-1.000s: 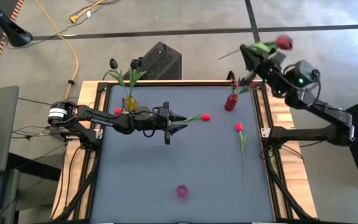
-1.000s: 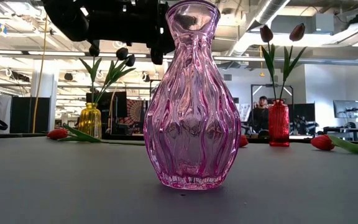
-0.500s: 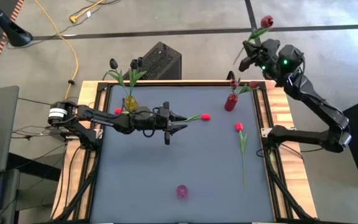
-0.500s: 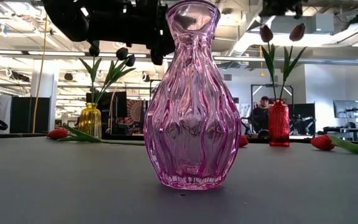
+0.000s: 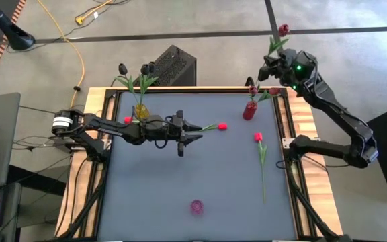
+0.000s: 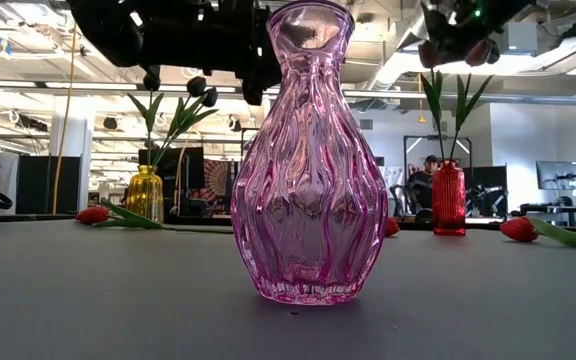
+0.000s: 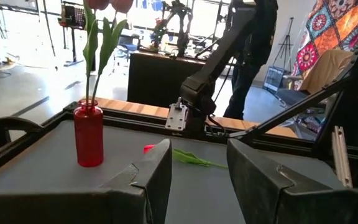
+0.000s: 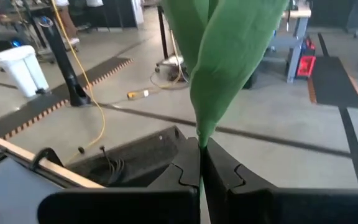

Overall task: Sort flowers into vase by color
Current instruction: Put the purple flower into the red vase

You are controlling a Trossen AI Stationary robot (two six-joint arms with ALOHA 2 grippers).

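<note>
Yellow vase (image 5: 140, 111) w/ near-black tulips sits at the table's far left corner, a red tulip (image 5: 127, 119) lying just beside it. Left gripper (image 5: 192, 130) hovers mid-table, jaws apart, nothing in them, another red tulip (image 5: 221, 126) lying just ahead. Pink vase (image 5: 197, 206) near the front edge. Red vase (image 5: 249, 110) holds two dark tulips. Right gripper (image 5: 272, 64) is up above it, pinched tight on a crimson tulip (image 5: 283, 29) by the stem. One more red tulip (image 5: 259, 138) lies on the table's right side.

A ribbed pink glass vase (image 5: 197, 206) stands near the table's front edge; a yellow glass vase (image 5: 141, 111) back-left, a red vase (image 5: 249, 111) back-right, seemingly both holding long-stemmed tulips (image 5: 132, 79).
</note>
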